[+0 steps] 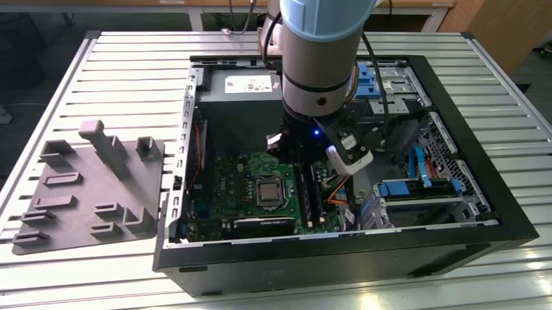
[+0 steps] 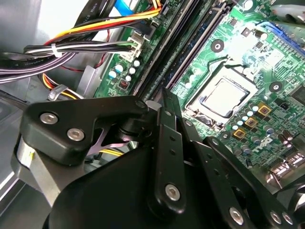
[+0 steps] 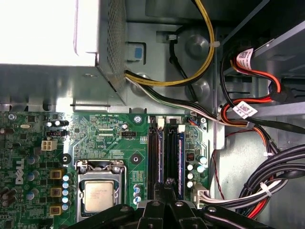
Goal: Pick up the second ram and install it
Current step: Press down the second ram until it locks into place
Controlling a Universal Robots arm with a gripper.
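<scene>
In the first wrist view, two dark sticks with a bluish sheen stand seated in the motherboard's black memory slots. The second ram (image 3: 161, 157) is the one nearest my gripper (image 3: 167, 183); the other stick (image 3: 180, 162) stands one slot over. The gripper hangs low over these slots with its fingers drawn together, and I see nothing held between them. I cannot tell whether the tips touch the ram. The second wrist view shows the gripper (image 2: 164, 95) shut just short of the slots (image 2: 188, 36). In the exterior view the gripper (image 1: 298, 165) is inside the open computer case.
The processor (image 3: 97, 193) lies beside the slots. Cable bundles (image 3: 267, 186) crowd the slots' other side, and the power supply (image 3: 47, 33) stands beyond the board. The case's walls (image 1: 345, 242) ring the work area. A grey moulded tray (image 1: 86, 194) with posts lies at the exterior view's left.
</scene>
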